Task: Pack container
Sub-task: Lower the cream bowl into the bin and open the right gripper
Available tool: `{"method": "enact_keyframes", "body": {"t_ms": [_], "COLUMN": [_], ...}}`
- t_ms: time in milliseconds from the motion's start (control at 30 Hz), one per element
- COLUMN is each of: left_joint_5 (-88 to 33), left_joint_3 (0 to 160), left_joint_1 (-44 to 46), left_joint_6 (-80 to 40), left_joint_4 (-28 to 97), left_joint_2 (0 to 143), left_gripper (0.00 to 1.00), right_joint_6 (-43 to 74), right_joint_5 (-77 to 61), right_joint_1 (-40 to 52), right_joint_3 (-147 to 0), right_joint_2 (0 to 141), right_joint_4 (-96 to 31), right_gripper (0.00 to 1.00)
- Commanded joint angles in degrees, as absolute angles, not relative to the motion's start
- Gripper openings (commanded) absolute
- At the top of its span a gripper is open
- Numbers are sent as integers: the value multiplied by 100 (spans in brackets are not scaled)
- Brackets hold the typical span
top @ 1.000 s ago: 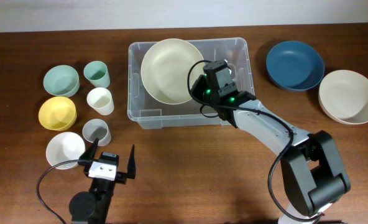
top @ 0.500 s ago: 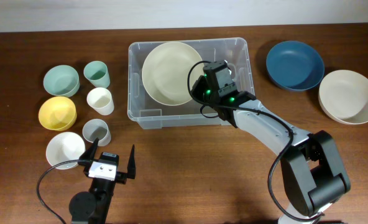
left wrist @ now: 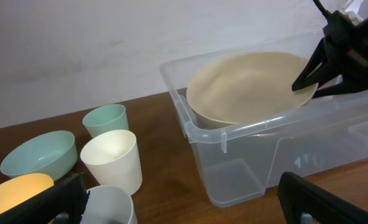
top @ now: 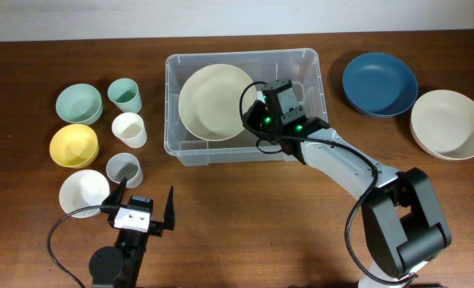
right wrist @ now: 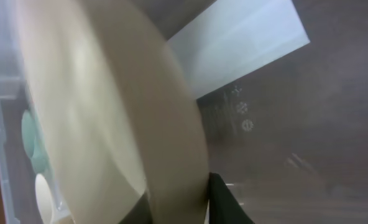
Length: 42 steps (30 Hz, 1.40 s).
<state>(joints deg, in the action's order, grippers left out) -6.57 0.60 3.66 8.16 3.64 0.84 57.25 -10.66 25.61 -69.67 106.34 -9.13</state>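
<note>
The container [top: 311, 80], a large clear bin, stands at the table's middle back and also shows in the left wrist view [left wrist: 234, 180]. A cream bowl [top: 211, 100] leans tilted inside its left half. My right gripper [top: 253, 114] reaches into the bin at the bowl's right rim. In the right wrist view the bowl's rim [right wrist: 115, 118] sits between the two dark fingers [right wrist: 226, 202] of that gripper [right wrist: 178, 208], close against both. The bin's white label [right wrist: 240, 50] shows behind. My left gripper [top: 147, 190] stands open near the front left, holding nothing.
Left of the bin stand a green bowl [top: 78, 102], a yellow bowl [top: 74, 145], a white bowl [top: 83, 193], and green [top: 125, 94], white [top: 129, 129] and grey [top: 124, 169] cups. A blue bowl [top: 379, 83] and a cream bowl [top: 449, 123] lie to the right.
The cream bowl has slid a little left and settled lower in the bin. My right gripper has barely moved. The left arm is still.
</note>
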Motion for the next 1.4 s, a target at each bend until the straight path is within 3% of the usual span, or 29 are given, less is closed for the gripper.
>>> {"method": "enact_keyframes", "body": {"t_ms": [0, 500, 767, 933, 1100, 1367], "left_joint_5": [-615, -615, -617, -617, -617, -615], "left_joint_3": [49, 49, 49, 49, 49, 49], "left_joint_1": [331, 331, 331, 331, 331, 331], "left_joint_6": [913, 913, 913, 913, 913, 913], "left_joint_4": [399, 399, 399, 399, 399, 399], "left_joint_2": [30, 30, 30, 30, 30, 30], "left_gripper": [100, 100, 100, 100, 100, 100], "right_joint_6": [5756, 5819, 5885, 5881, 5881, 5634], "right_joint_5": [-1201, -1334, -1557, -1562, -1597, -1758], "right_joint_1": [2624, 2624, 2624, 2604, 2486, 2305], "right_joint_3": [-7142, -7142, -7144, -7144, -7144, -7295], "right_joint_2": [10630, 10630, 10630, 10628, 10628, 10610], "right_joint_4": [-921, -1037, -1068, -1061, -1072, -1166], "right_gripper": [21, 26, 33, 48, 70, 85]}}
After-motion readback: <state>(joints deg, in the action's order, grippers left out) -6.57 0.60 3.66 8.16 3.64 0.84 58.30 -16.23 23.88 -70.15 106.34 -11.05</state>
